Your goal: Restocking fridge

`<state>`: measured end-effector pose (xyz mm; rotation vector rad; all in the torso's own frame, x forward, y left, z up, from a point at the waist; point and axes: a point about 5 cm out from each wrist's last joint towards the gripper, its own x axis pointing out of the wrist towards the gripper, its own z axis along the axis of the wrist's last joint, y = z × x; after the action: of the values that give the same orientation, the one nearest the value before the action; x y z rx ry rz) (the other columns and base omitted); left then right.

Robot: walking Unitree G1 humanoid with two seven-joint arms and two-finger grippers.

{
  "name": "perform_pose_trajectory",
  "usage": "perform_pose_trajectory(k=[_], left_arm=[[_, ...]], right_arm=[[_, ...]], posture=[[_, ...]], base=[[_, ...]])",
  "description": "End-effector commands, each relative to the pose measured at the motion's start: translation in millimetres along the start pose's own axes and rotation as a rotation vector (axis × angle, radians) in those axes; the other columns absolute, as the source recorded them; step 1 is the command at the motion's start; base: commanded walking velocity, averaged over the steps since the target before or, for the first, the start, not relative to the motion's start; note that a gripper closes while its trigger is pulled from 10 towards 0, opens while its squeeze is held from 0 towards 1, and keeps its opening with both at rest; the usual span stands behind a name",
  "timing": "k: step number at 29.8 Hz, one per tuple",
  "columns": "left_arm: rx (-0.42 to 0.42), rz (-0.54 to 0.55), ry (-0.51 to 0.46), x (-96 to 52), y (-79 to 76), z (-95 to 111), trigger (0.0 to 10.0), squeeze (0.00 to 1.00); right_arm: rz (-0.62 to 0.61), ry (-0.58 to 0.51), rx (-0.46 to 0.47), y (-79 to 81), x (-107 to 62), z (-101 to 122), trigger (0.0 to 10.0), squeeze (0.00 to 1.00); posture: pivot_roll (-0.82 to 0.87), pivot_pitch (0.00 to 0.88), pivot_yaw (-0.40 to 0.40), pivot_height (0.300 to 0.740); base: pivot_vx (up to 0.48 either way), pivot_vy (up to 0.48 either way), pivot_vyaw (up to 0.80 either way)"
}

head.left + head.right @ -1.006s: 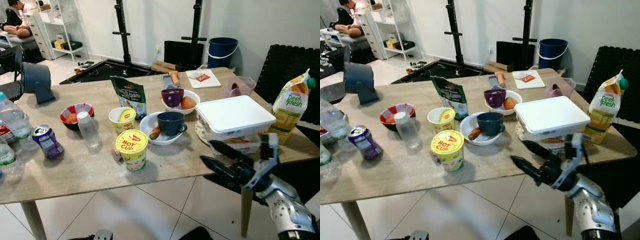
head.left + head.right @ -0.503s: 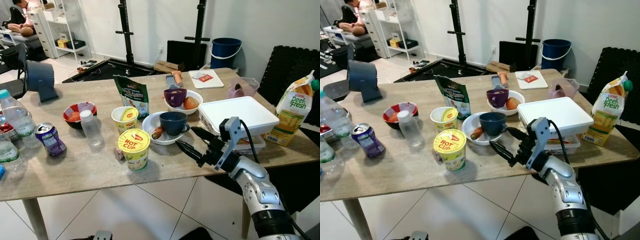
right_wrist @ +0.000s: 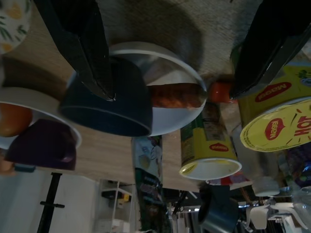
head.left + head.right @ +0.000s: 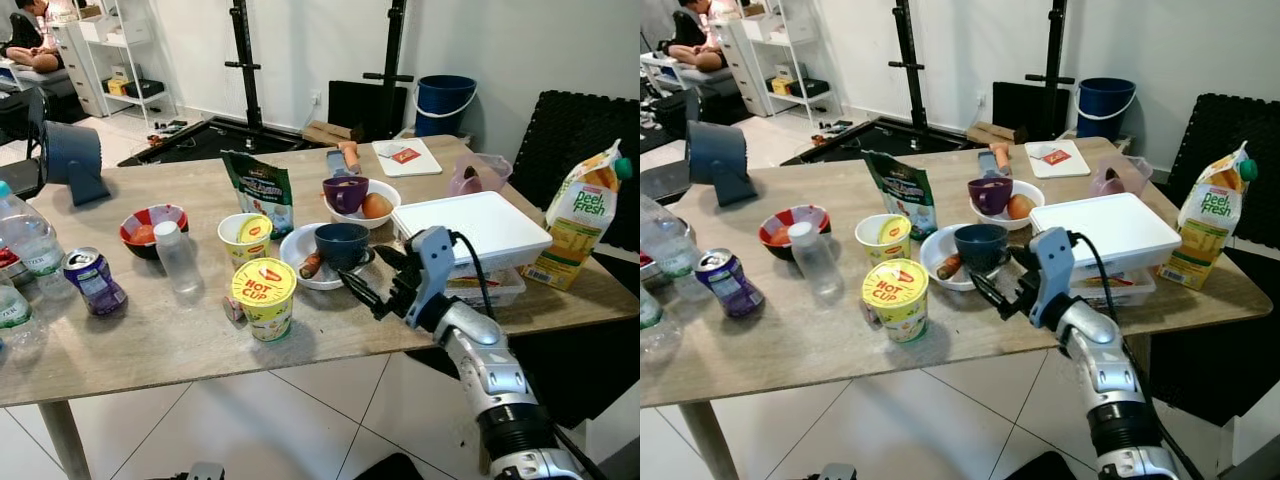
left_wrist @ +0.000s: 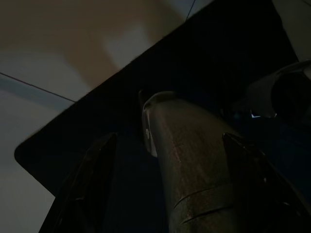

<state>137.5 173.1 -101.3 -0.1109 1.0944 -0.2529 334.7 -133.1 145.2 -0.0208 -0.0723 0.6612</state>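
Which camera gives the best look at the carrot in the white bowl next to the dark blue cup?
The right wrist view: the carrot lies large between the open right hand's fingers, beside the dark blue cup in the white bowl. Both eye views show it small, partly behind the cup. The left wrist view is dark.

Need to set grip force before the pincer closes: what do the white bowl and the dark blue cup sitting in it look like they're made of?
The round white bowl looks like glazed ceramic or hard melamine: smooth, thin even rim, faint sheen. The dark blue cup standing in it, beside a carrot piece, has a duller matte surface and thick wall, so probably plastic, possibly matte ceramic. The open right pincer hovers next to them.
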Motion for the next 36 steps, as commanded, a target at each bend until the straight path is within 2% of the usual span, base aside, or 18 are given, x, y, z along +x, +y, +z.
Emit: perform_pose_trajectory(k=[1, 4, 10, 21, 36], left_arm=[[0.013, -0.004, 0.025, -0.7, -0.3, -6, 10.0, 0.00], [0.014, -0.004, 0.028, -0.5, -1.1, -7, 10.0, 0.00], [0.011, -0.006, 0.028, -0.3, -1.9, -7, 10.0, 0.00], [0.003, -0.009, 0.030, -0.3, -3.1, -9, 10.0, 0.00], [-0.004, -0.013, 0.035, -0.2, -5.0, -12, 10.0, 0.00]], right_arm=[[-0.002, 0.010, -0.011, 1.9, 3.0, -1, 10.0, 0.00], [-0.057, 0.049, -0.030, 5.4, 12.3, -8, 10.0, 0.00], [-0.095, 0.049, -0.028, 7.9, 18.6, -9, 10.0, 0.00], [-0.196, 0.024, -0.051, -0.4, 28.0, -2, 10.0, 0.00], [-0.227, 0.058, 0.042, -11.1, 30.8, -7, 10.0, 0.00]], posture=[[-0.06, 0.010, 0.021, 0.740], [-0.06, 0.011, 0.018, 0.740], [-0.06, 0.014, 0.016, 0.740], [-0.06, 0.021, 0.011, 0.740], [-0.06, 0.024, 0.002, 0.740]], base=[[0.000, 0.000, 0.00], [0.000, 0.000, 0.00], [0.000, 0.000, 0.00], [0.000, 0.000, 0.00], [0.000, 0.000, 0.00]])
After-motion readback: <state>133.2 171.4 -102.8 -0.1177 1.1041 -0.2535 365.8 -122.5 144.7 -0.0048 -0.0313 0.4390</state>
